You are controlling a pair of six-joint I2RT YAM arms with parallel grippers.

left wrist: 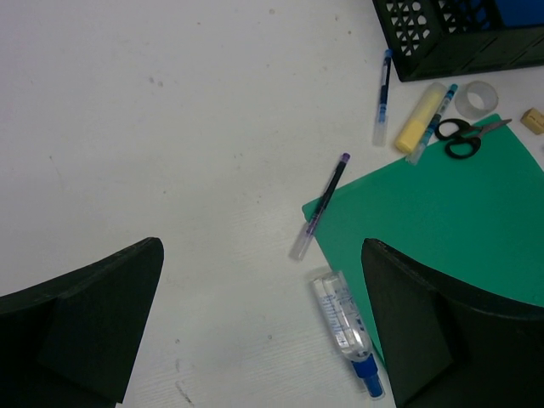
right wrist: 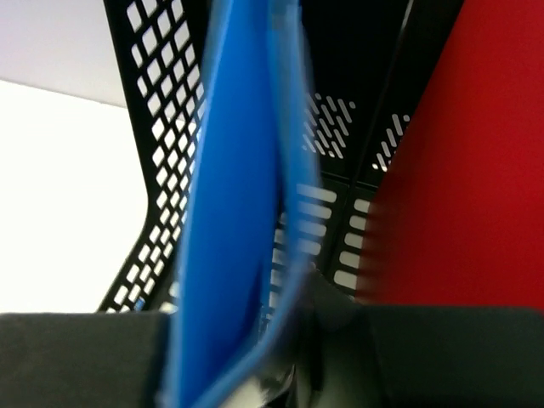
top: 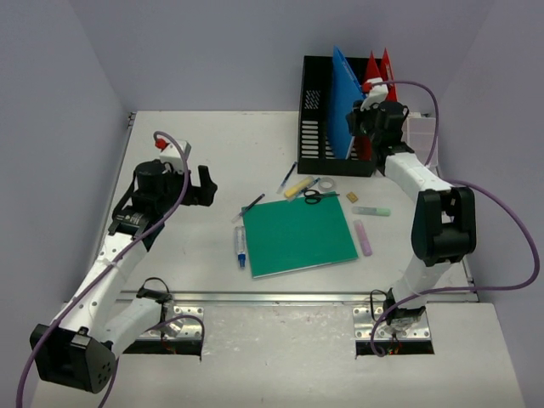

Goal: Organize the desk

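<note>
Blue folder [top: 343,102] stands upright in the black mesh file holder [top: 313,110], far right of the desk [top: 212,136], which spreads ahead of both arm bases. Red folders [top: 379,70] are just beside it. Right pincer [top: 371,117] straddles the blue folder; clamped or slack, can't tell. Left pincer [left wrist: 263,327] is spread wide over bare desk, left of the green sheet [top: 297,234], holding nothing.

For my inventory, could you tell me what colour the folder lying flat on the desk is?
The folder is green; top external view.
</note>
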